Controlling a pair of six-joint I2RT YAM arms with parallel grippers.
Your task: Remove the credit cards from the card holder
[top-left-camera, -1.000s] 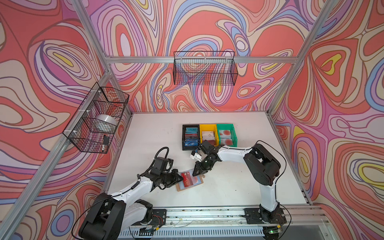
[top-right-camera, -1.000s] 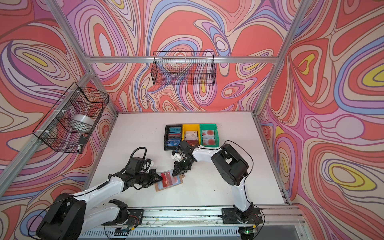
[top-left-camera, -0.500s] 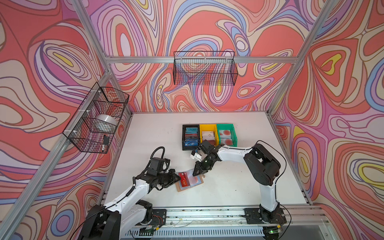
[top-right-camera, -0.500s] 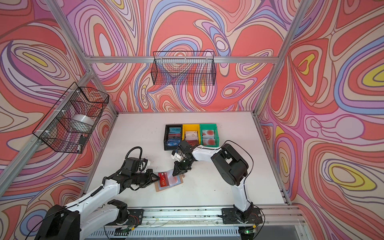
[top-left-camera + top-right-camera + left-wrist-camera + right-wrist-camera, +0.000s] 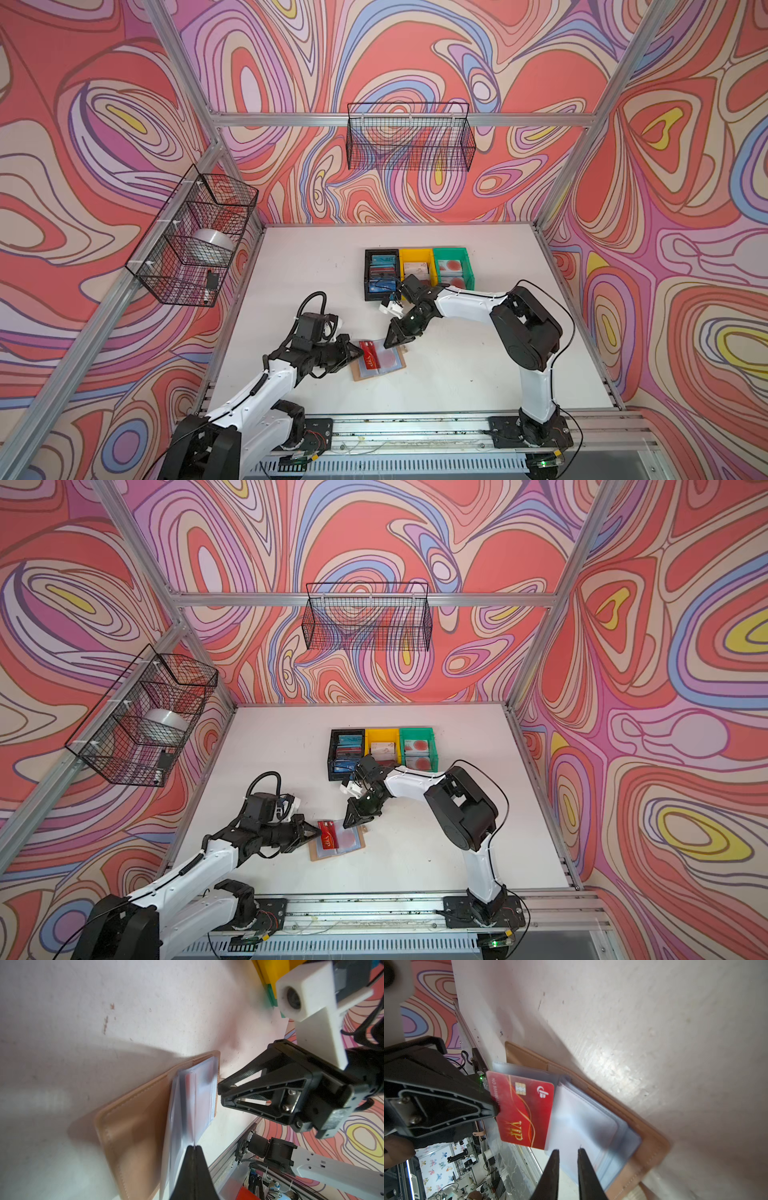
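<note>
Card holder [image 5: 386,363] lies open on table [image 5: 457,374], tan cover down, clear sleeve pages [image 5: 583,1126] fanned up, right between the two hands. Left hand [image 5: 360,353] is pressed together, pinching one edge of the red VIP card [image 5: 521,1109]. The card sticks out toward that hand, and its far edge is bare, in front of the cloudy sleeve pages. In the left wrist view the thin card edge runs straight out from the closed tips of the left hand [image 5: 193,1147]. Cannot tell if the card rests on the pages under it.

Right hand [image 5: 390,344] sits at the holder's opposite edge, facing the left hand. Its fingers [image 5: 553,1167] are slightly spread with a narrow gap and nothing seen between them. In the left wrist view its tips are at the cover rim; contact cannot be told.

Black bin [image 5: 366,274], yellow bin [image 5: 415,251] and green bin [image 5: 469,270] stand in a row behind the right hand's wrist, with cards inside.
</note>
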